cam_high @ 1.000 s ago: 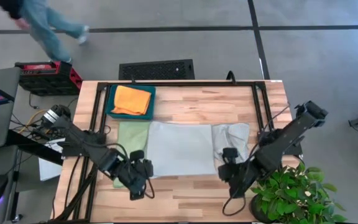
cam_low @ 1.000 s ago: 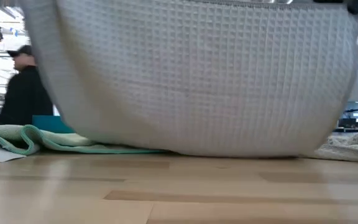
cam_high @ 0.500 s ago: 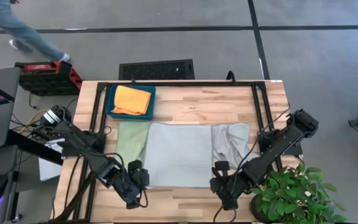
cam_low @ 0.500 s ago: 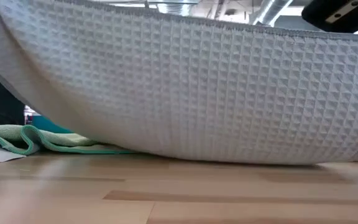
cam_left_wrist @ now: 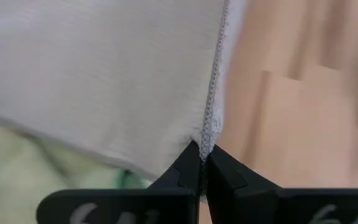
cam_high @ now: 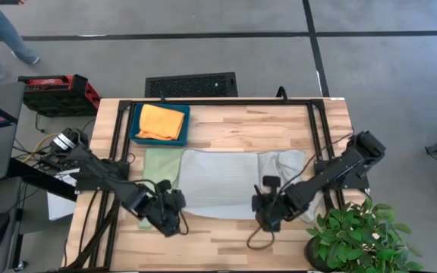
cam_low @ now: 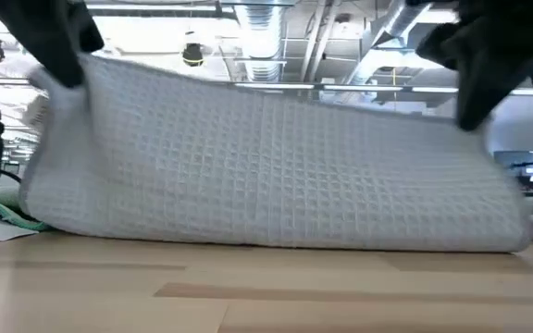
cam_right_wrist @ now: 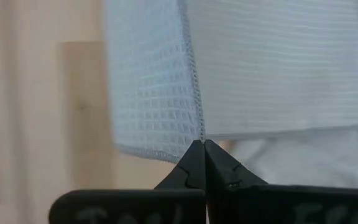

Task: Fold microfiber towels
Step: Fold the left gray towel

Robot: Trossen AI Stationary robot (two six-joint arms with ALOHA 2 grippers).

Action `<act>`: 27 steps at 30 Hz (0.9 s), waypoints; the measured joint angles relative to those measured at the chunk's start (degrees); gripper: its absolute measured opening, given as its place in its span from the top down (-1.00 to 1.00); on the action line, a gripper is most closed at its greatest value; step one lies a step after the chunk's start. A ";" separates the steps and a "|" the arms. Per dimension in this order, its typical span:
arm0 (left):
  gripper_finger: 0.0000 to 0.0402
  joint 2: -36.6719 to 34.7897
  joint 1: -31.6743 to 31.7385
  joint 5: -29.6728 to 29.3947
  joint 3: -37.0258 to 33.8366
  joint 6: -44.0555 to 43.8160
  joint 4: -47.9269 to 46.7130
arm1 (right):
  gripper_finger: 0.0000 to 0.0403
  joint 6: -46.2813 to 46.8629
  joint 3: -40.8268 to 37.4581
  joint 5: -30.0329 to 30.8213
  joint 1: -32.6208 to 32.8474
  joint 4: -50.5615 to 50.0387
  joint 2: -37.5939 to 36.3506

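Low view: waffle-textured pale grey towel hangs draped.

Wooden table — towels, teal tray on it

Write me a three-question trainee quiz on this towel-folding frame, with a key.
1. True or false: both end effectors are shut on the grey towel.
2. What lies in the teal tray? A) green towel B) orange towel C) nothing
3. Which towel lies beside the left end effector, partly under the grey one?

Key:
1. True; the left and the right end effector each pinch a near corner.
2. B, the orange towel.
3. The green towel.
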 joint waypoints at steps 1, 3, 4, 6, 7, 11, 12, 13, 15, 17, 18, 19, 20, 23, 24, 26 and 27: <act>1.00 0.00 0.81 -0.82 0.00 -0.02 -0.66 | 0.96 -0.02 -0.04 0.82 -0.90 -0.65 0.00; 1.00 0.02 2.59 -1.60 0.00 -0.04 -1.77 | 0.96 -0.01 -0.69 2.11 -2.94 -1.64 -0.04; 1.00 0.02 3.61 -1.76 0.00 -0.04 -2.14 | 0.96 0.00 -1.02 2.45 -3.93 -2.57 -0.04; 1.00 0.02 5.75 -1.83 0.02 0.24 -2.55 | 0.96 0.00 -1.90 3.03 -5.83 -3.32 -0.04; 1.00 0.04 6.86 -2.03 0.02 0.77 -2.61 | 0.96 -0.01 -2.47 3.61 -6.75 -3.46 -0.04; 1.00 0.06 11.57 -3.27 0.07 3.88 -3.22 | 0.96 -0.04 -4.39 6.33 -9.95 -4.78 -0.04; 1.00 0.06 12.79 -3.31 0.07 4.65 -3.45 | 0.96 -0.04 -4.67 7.02 -10.72 -5.17 -0.04; 1.00 0.08 14.06 -3.45 0.07 5.32 -3.52 | 0.96 -0.07 -4.77 7.83 -11.40 -5.91 -0.04; 1.00 0.08 16.48 -3.54 0.07 6.82 -3.73 | 0.96 -0.82 -4.79 10.15 -12.76 -6.73 -0.04; 1.00 0.08 18.68 -3.63 0.07 8.17 -3.99 | 0.96 -1.81 -4.81 12.40 -14.10 -6.98 -0.04; 1.00 0.08 19.73 -3.67 0.07 8.57 -4.10 | 0.96 -2.42 -4.81 12.92 -14.91 -6.94 -0.04; 1.00 0.08 20.74 -3.65 0.07 8.91 -4.37 | 0.96 -2.84 -4.81 12.96 -15.74 -6.92 -0.04; 1.00 0.08 21.65 -3.62 0.07 9.09 -4.74 | 0.96 -3.18 -4.81 12.98 -16.57 -6.86 -0.04; 1.00 0.08 23.94 -3.61 0.07 9.12 -5.83 | 0.96 -5.65 -4.79 13.51 -18.69 -5.83 0.52; 1.00 0.08 24.55 -3.54 0.07 9.27 -5.93 | 0.96 -6.27 -4.81 13.79 -19.35 -5.33 0.91; 1.00 0.08 25.42 -3.05 0.07 9.81 -5.62 | 0.96 -7.17 -4.87 13.87 -20.30 -5.69 0.96; 1.00 0.08 25.71 -3.04 0.07 9.98 -5.68 | 0.96 -7.84 -4.75 14.00 -20.67 -5.51 1.22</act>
